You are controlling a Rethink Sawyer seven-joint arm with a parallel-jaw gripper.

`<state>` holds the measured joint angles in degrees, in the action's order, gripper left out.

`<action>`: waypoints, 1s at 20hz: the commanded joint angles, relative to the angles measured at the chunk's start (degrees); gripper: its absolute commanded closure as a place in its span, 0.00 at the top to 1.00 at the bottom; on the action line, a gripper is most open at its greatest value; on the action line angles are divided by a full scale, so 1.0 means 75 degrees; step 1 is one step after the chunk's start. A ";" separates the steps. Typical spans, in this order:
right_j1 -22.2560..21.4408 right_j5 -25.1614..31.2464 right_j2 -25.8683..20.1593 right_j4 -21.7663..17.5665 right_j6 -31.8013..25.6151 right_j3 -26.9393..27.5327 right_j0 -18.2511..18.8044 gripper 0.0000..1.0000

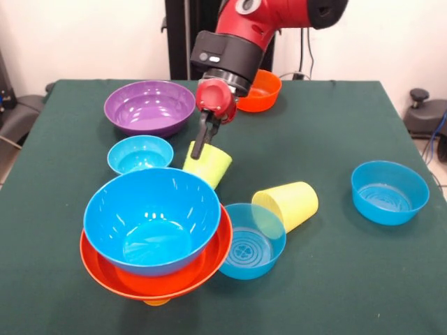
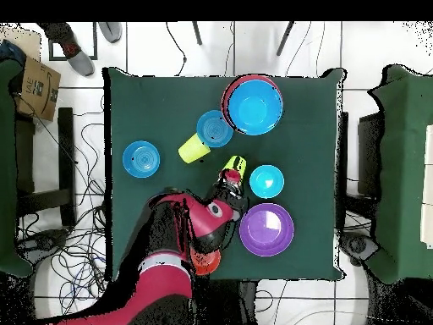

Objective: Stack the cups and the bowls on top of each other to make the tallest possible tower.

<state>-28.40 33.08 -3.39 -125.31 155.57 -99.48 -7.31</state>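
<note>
The tower stands at the near left: a big blue bowl [image 1: 150,220] nested in a wider orange bowl [image 1: 157,269] over an orange cup [image 1: 157,301]. Seen from above, the tower [image 2: 254,105] is at the top. My gripper [image 1: 201,150] [image 2: 230,178] is shut on the rim of the lime green cup [image 1: 211,167] [image 2: 235,164], which hangs tilted just behind the tower. The pale yellow cup [image 1: 288,204] [image 2: 194,148] lies on its side against a medium blue bowl [image 1: 248,241] [image 2: 215,129].
A second medium blue bowl [image 1: 389,192] [image 2: 141,158] sits alone at the right. The small blue bowl [image 1: 140,155] [image 2: 266,180] and the purple bowl [image 1: 149,107] [image 2: 266,228] are behind the tower. A small orange bowl [image 1: 260,92] sits behind the arm.
</note>
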 commanded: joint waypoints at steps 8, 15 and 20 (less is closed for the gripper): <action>-0.0011 0.0022 -0.2011 -0.0732 0.2023 -0.0612 0.0865 1.00; -0.0107 0.0030 -0.2188 -0.0613 0.1938 -0.0719 0.1007 1.00; -0.0121 0.0027 -0.2334 -0.0562 0.1873 -0.0768 0.1185 1.00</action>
<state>-29.29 33.11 -12.55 -127.26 158.63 -102.74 -0.36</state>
